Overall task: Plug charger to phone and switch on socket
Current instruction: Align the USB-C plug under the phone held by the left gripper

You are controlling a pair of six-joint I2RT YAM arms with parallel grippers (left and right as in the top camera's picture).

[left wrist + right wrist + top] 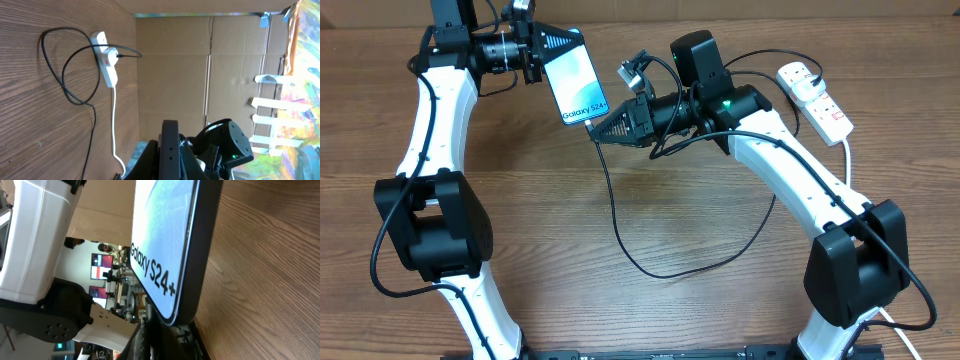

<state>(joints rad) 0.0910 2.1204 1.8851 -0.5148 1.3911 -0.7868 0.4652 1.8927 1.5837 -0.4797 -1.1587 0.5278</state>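
My left gripper (548, 52) is shut on the top end of the phone (575, 78) and holds it tilted above the table, its blue-white screen and "Galaxy S24+" text facing up. In the left wrist view the phone (170, 147) shows edge-on between the fingers. My right gripper (598, 127) is shut on the charger's connector end, right at the phone's lower short edge (165, 230). The tip itself shows just past the fingertips (167, 340). The black charger cable (616, 215) loops over the table to the white socket (813, 92) at the far right, which also shows in the left wrist view (106, 62).
The socket's thick white cord (847, 160) runs down the right side past the right arm's base. A cardboard wall (200, 65) stands behind the table. The slack charger cable lies in a wide loop (64, 80) on the wooden tabletop between the two arms.
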